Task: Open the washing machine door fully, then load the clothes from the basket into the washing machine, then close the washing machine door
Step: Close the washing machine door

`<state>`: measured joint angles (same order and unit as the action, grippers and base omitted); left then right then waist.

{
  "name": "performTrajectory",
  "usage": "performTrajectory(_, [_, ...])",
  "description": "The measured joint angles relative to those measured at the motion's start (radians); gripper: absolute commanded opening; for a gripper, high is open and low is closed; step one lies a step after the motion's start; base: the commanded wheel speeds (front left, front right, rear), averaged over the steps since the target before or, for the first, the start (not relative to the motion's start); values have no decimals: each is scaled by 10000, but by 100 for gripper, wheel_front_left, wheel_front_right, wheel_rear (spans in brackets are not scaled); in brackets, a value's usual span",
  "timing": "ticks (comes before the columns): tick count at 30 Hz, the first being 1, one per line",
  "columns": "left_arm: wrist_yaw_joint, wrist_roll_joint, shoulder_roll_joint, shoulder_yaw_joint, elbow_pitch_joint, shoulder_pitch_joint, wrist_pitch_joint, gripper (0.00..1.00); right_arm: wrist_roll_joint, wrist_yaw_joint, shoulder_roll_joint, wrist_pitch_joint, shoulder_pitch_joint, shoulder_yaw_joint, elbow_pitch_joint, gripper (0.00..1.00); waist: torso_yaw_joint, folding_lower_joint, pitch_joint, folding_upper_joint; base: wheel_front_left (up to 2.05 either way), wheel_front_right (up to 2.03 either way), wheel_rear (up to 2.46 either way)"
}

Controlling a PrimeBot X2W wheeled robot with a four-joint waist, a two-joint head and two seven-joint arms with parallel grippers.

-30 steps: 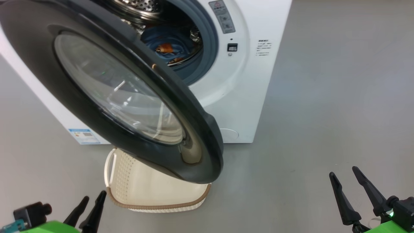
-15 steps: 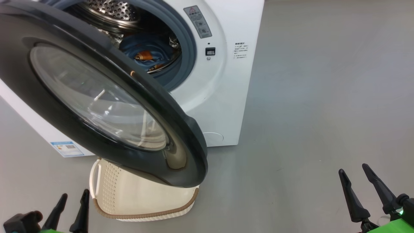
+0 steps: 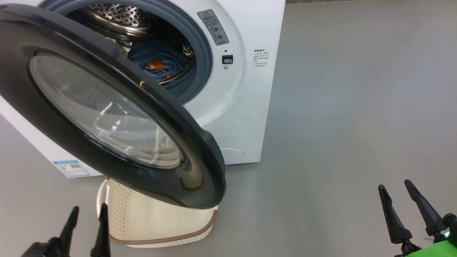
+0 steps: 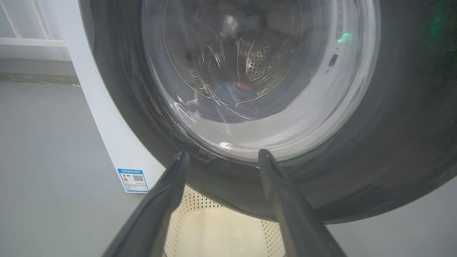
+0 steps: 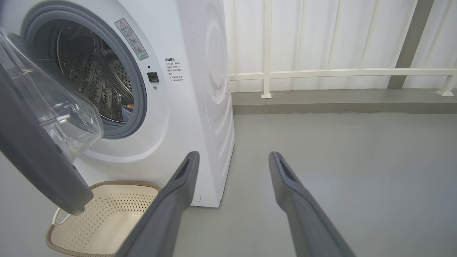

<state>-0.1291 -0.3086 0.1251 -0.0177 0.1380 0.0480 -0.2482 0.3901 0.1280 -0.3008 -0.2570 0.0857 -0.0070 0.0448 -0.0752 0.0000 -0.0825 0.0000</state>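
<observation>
Closing next: clothes (image 3: 160, 60) sit inside drum (image 3: 117, 16) behind the washing machine door (image 3: 107, 110) (basket (image 3: 150, 221) below looks empty); left gripper (image 3: 89, 207) faces its outer rim, nearer than right gripper (image 3: 394, 184); both jaws spread.

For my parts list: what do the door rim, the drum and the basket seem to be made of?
Door rim: probably glossy black plastic; it reflects light.
Drum: steel-like metal, shiny grey, with punched holes.
Basket: matte cream plastic, likely moulded, with perforated walls; its brown rim looks woven, perhaps imitation.
</observation>
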Motion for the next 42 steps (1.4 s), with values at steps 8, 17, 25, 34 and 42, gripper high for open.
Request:
performTrajectory(8, [0, 403, -291, -81, -90, 366, -69, 100, 0, 0, 128, 0, 3, 13, 17, 100, 37, 0, 111, 1, 0, 0, 0])
performTrajectory(17, [0, 408, -464, -245, -188, 479, -69, 100, 4, -2, 123, 0, 5, 161, 56, 52, 118, 0, 261, 0, 0, 0, 0])
performTrajectory(25, [0, 422, -550, -326, -431, 555, -69, 100, 295, -2, 109, 0, -180, 562, -244, 0, 339, 0, 393, 0, 0, 0, 0])
performTrajectory(34, [0, 424, -742, -299, -644, 585, -71, 100, 786, 0, 303, 0, -1871, 1473, -1051, 0, 811, 0, 590, 0, 0, 0, 0])
performTrajectory(42, [0, 491, -769, -169, -807, 606, -71, 100, 1277, -2, 531, -2, -3598, 2892, -2075, 0, 1270, 0, 705, 0, 0, 0, 0])
